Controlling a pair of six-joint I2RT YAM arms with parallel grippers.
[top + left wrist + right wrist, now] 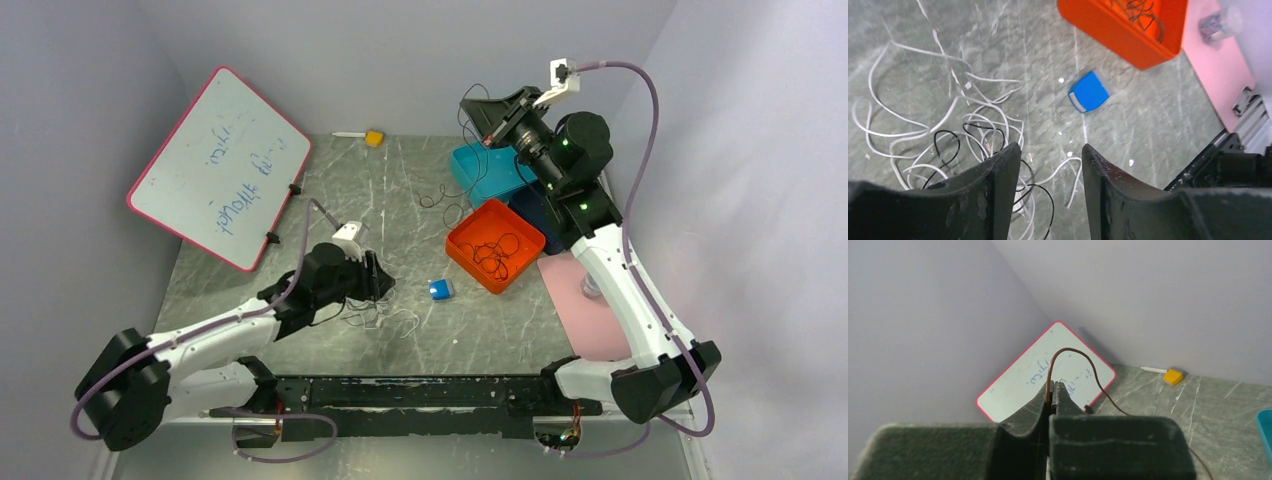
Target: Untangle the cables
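Note:
A loose tangle of whitish-grey and black cables (948,135) lies on the grey table (1148,130) just in front of my left gripper (1050,150). That gripper hangs low over the tangle's right edge, open, with nothing between its fingers; from above the tangle (385,320) lies near the left gripper (380,282). My right gripper (1052,387) is raised high at the back right (474,104) and shut on a thin dark cable (1068,351). This cable (443,196) trails down to the table. More black cables (495,252) lie coiled in an orange bin (470,262).
A teal bin (488,172) stands behind the orange one, with a dark blue tray beside it and a pink mat (590,300) at the right. A small blue block (440,290) lies mid-table. A whiteboard (220,165) leans at the left wall. A yellow item (374,138) sits at the back.

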